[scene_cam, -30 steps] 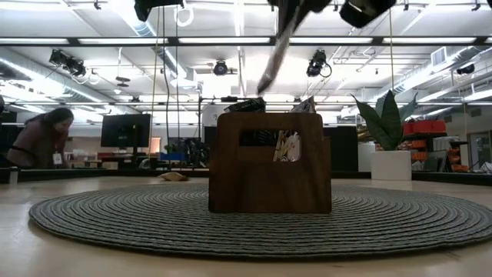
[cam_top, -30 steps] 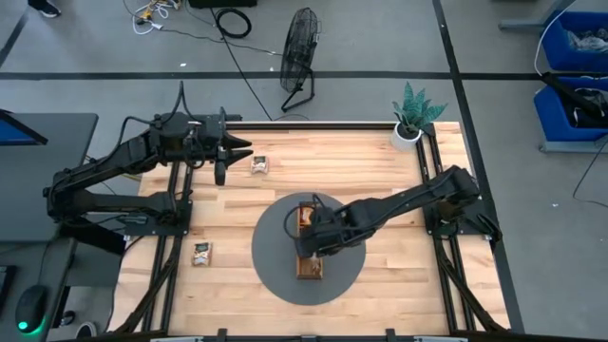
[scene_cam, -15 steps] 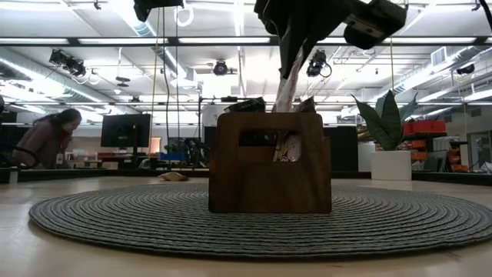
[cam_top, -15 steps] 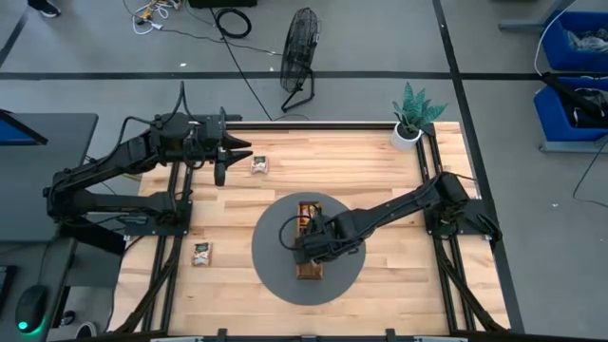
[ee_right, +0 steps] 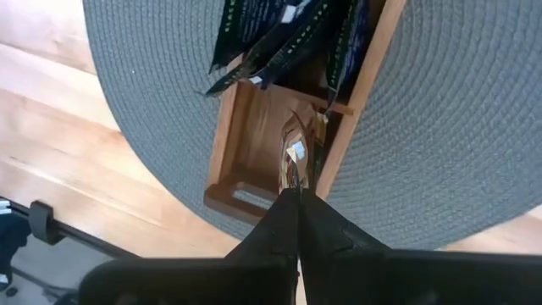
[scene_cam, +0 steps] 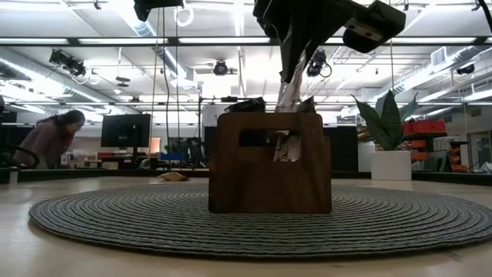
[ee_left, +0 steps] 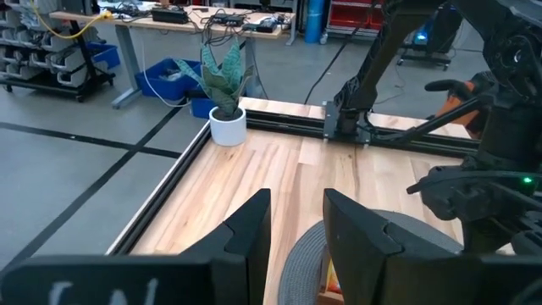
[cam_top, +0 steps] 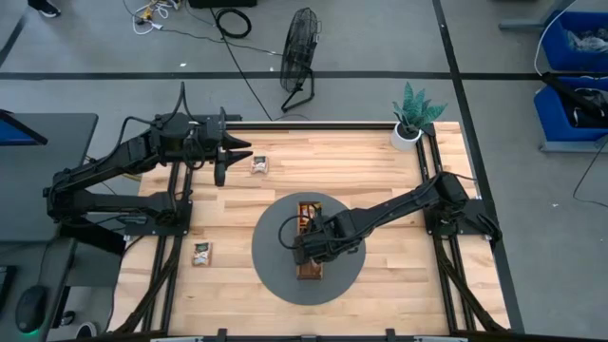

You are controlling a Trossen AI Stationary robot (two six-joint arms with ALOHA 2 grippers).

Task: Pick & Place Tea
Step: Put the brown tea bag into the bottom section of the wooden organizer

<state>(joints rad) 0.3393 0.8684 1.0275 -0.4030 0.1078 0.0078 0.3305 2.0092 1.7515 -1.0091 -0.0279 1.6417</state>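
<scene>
right gripper (ee_right: pixel 297 196) lowered, sachet (ee_right: pixel 296 157) pinched in tray (ee_right: pixel 227 152)

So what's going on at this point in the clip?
The right gripper is shut on a tea sachet and holds it down in a compartment of the wooden tray on the round grey mat. Dark sachets already fill the neighbouring compartment. The left gripper waits above the table's far left corner, near one loose sachet; another lies by the left edge.
</scene>
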